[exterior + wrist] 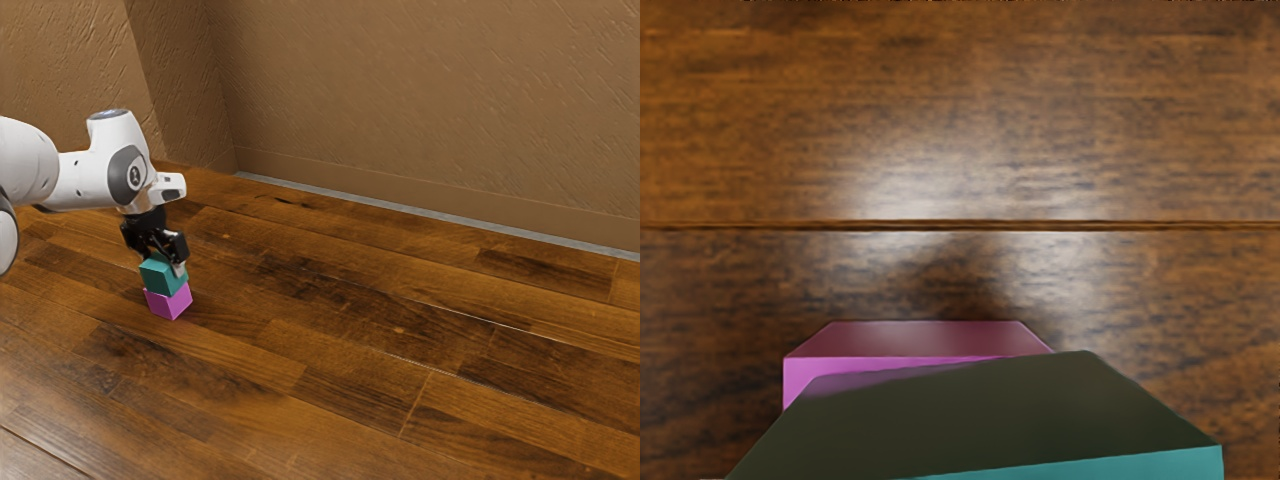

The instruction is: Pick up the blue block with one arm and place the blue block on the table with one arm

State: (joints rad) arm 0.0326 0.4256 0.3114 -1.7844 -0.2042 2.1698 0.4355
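The gripper (167, 257) is low at the exterior view's left, right at the top of the teal-blue block (162, 276) and covering part of its upper edge. That block sits above a magenta block (168, 301), turned a little relative to it and overlapping it. From the hand's camera, the blue block (990, 420) looms large and dark on top, with a teal side face. Part of the magenta block (930, 338) shows behind it. Whether the two blocks touch cannot be made out.
A wooden plank surface (330, 320) surrounds the blocks and stretches to the exterior view's right. Beyond it rises a brown textured wall (430, 100) with a pale strip along its foot. The arm comes in from the exterior view's left.
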